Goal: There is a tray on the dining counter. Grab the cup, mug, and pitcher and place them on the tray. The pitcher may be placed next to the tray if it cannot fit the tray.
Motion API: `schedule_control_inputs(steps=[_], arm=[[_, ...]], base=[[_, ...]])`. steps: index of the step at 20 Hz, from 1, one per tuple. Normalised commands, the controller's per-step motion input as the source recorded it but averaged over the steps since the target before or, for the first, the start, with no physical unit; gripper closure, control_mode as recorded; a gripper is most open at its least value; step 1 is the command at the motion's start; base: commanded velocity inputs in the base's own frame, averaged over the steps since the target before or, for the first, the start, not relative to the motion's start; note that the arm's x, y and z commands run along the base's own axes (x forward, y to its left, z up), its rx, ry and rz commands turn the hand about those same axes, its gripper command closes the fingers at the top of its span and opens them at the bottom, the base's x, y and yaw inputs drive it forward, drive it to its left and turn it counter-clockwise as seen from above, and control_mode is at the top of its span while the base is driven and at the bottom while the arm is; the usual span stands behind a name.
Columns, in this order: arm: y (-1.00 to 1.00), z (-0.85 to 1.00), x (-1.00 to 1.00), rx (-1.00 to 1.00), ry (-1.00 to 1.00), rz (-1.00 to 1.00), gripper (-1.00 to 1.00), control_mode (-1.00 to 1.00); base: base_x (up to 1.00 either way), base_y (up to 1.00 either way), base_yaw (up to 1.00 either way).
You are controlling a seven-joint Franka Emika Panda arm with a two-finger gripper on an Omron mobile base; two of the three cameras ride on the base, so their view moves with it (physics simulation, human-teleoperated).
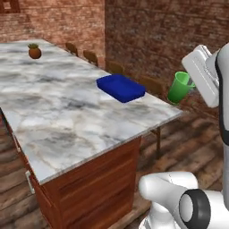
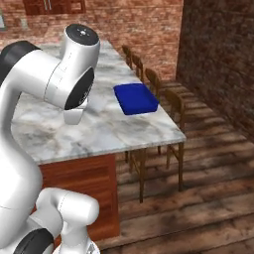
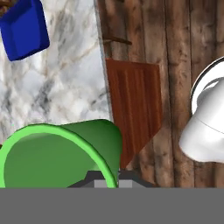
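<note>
Cup (image 1: 180, 87), bright green with a handle on its side, hangs in the air past the corner of the dining counter (image 1: 67, 112), clamped at its rim by the closed gripper (image 3: 107, 180). In the hand view the rim sits right at the dark fingertips (image 3: 124, 176), one on each side of the wall, and the cup's open mouth faces the camera with its body pointing away over the counter's edge. In the left base view the cup is tilted, with its mouth turned up toward the white hand and its base pointing down toward the wooden floor (image 1: 188, 147). It is off the marble and apart from the blue tray (image 1: 120, 87), which lies flat on the counter near the edge lined with wooden chairs (image 2: 173, 106). A small potted plant (image 1: 34, 51) stands well away at the counter's far end. Brick walls (image 1: 152, 31) close the room behind.
</note>
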Motion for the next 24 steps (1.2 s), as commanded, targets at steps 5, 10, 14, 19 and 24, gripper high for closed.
schedule_control_inputs(steps=[5,10,14,19,24], arm=[[0.0,0.0,0.0,0.0,0.0,0.0,1.0,1.0],[0.0,0.0,0.0,0.0,0.0,0.0,1.0,1.0],[0.0,0.0,0.0,0.0,0.0,0.0,1.0,1.0],[0.0,0.0,0.0,0.0,0.0,0.0,1.0,1.0],[0.0,0.0,0.0,0.0,0.0,0.0,1.0,1.0]], base=[[0.07,-1.0,0.7],[0.08,-1.0,0.73],[0.03,-1.0,0.67],[-0.02,-1.0,0.63],[-0.19,-1.0,0.69]])
